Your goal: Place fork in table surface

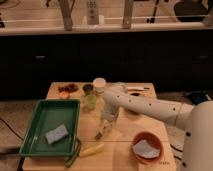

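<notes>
The fork point(101, 132) is a small slim utensil lying at a slant on the light tan table surface point(122, 131), just right of the green tray. My gripper point(106, 122) hangs down from the white arm point(150, 106), which reaches in from the right. The gripper is directly over the fork's upper end and very close to it. I cannot tell whether it touches or holds the fork.
A green tray point(35, 135) with a grey-blue sponge point(56, 133) is at the left. A yellow-green curved thing point(86, 150) lies near the front edge. An orange bowl point(146, 146) stands front right. A green cup point(90, 101), a white cup point(99, 83) and small items stand at the back.
</notes>
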Robot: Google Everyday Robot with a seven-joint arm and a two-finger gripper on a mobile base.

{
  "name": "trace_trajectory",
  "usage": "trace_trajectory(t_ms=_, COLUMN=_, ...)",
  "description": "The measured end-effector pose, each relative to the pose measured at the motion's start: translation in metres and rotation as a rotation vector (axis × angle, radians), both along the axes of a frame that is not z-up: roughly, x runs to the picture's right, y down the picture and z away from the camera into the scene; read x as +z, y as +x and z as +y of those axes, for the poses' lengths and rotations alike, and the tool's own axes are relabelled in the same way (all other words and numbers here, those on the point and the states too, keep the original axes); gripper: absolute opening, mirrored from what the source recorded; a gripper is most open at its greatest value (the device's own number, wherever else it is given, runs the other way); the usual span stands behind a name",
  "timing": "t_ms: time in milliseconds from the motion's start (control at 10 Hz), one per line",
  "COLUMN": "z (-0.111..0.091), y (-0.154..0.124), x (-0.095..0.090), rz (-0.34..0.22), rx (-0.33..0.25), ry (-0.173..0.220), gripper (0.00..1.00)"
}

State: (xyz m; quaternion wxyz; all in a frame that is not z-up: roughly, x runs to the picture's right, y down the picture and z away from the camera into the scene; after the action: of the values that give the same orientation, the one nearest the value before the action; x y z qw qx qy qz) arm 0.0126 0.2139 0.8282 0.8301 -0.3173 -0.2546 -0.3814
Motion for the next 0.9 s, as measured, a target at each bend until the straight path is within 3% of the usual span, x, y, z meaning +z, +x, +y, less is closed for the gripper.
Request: trace_trajectory(t_ms=900, z=0.0018, y=0.0004, x=0.0002, rz=-0.012, rx=-0.006, ry=-0.009, gripper=0.8)
